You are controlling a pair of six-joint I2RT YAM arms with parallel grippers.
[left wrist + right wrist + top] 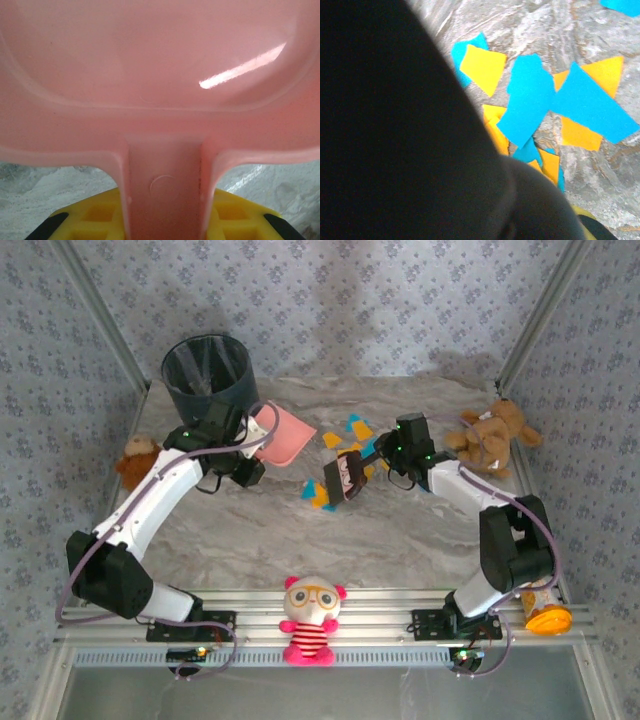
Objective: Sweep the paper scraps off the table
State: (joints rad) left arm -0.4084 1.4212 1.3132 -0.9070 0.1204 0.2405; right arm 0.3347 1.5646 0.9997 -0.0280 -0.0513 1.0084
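Your tabletop carries several things. The biggest thing on it is the black bin, standing close behind your left hand; its inside looks dark and I cannot tell whether any paper lies in it. Next comes the pink dustpan, held in the air. Your left hand is clamped on its handle, and the tray reaches out ahead of the fingers toward your right hand. The tray's mouth is well above the tabletop, too high for scraps to be pushed straight in. Its floor looks bare, with no paper in it yet. Your right hand holds a dark brush low over the tabletop in among the litter, which reads as set up to drive paper toward the pan. The paper scraps, orange-yellow and teal, lie loose beside and just beyond that brush, between your two hands, some overlapping, none collected
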